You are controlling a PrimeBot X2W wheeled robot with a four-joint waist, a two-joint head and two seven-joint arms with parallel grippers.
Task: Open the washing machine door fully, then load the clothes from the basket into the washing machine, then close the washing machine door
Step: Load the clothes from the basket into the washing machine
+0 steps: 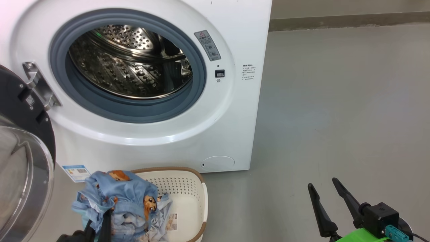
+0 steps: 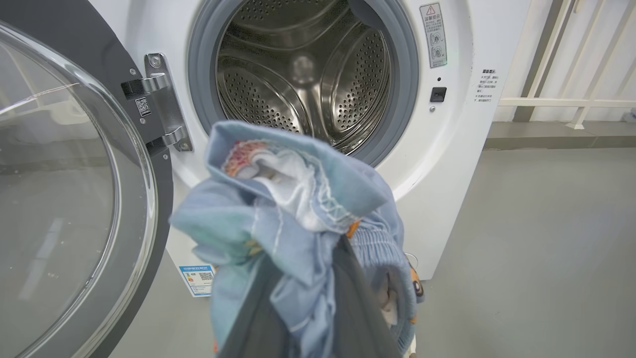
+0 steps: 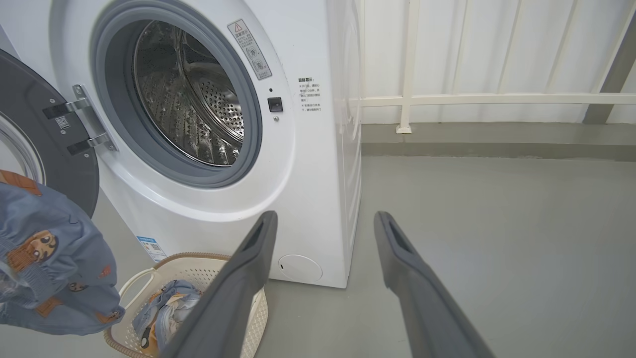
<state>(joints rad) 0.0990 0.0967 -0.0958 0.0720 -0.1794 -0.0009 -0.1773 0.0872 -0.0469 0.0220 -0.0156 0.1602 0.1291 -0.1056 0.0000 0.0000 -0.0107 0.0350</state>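
Two fingers of your left gripper are nearly closed, pinching a bundle of the clothes lifted above the basket, where more blue fabric lies. Your right gripper hangs off to the right, jaws spread wide, holding nothing. Beyond, the washing machine door stands swung open at the left, and the washing machine shows its steel drum.

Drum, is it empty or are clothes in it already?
Empty. The drum shows bare perforated steel; clothes hang from the left gripper outside it, more lie in the basket.
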